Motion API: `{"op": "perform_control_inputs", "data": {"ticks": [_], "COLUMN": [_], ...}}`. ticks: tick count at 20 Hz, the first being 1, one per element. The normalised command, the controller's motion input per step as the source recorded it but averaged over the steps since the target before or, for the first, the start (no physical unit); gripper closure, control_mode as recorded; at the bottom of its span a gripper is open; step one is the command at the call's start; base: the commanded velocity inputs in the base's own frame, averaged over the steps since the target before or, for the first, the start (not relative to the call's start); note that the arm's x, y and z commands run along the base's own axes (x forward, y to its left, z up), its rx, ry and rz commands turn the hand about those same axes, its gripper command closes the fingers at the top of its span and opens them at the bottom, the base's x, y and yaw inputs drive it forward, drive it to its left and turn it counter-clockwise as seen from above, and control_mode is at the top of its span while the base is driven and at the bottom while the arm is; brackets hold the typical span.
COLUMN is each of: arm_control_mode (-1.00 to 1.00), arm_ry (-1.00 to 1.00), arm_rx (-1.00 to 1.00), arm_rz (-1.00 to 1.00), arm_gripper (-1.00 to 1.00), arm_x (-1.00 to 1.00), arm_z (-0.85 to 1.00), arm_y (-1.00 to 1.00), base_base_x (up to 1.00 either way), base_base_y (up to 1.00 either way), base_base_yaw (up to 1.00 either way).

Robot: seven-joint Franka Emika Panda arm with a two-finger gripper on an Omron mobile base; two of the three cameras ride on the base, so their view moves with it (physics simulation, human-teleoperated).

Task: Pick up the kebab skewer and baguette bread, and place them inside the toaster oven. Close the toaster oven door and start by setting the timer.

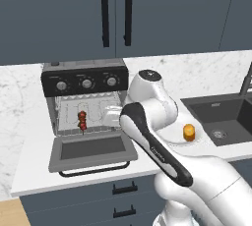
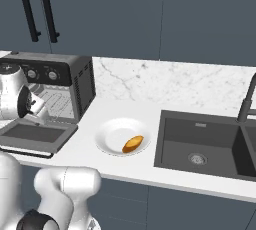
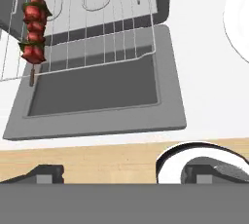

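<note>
One item loaded — kebab skewer (image 3: 34, 30) on the toaster oven (image 1: 83, 80) rack; baguette bread (image 2: 132, 144) on plate (image 2: 107, 136); gripper (image 3: 124, 174) fingers spread apart, holding nothing — toaster oven door (image 3: 97, 96) down.

- A home kitchen, rendered.
- Dark blue-grey cabinets (image 1: 115, 14) with black bar handles hang over a white marble counter (image 2: 165, 84).
- More drawers (image 1: 123, 195) sit under it.
- A dark sink (image 2: 200, 146) with a black tap (image 2: 248, 99) is set into the counter.
- A toaster oven (image 1: 86, 99) stands ahead of the fingers, door (image 3: 102, 91) down.
- A white plate (image 2: 112, 131) holds bread (image 2: 132, 144).
</note>
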Motion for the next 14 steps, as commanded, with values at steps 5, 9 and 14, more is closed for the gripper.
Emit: {"op": "perform_control_inputs", "data": {"ticks": [5, 9, 14], "arm_control_mode": [-1.0, -1.0, -1.0], "arm_ry": [-0.04, 0.02, 0.09], "arm_rx": [0.01, 0.0, 0.0], "arm_rz": [-0.16, -0.35, -0.43], "arm_gripper": [-1.0, -1.0, -1.0], "arm_x": [-0.72, -0.39, -0.11], "arm_z": [0.19, 0.37, 0.43], "arm_y": [-1.0, -1.0, -1.0], "base_base_x": [0.0, 0.0, 0.0], "base_base_y": [0.0, 0.0, 0.0], "base_base_yaw": [0.0, 0.0, 0.0]}}
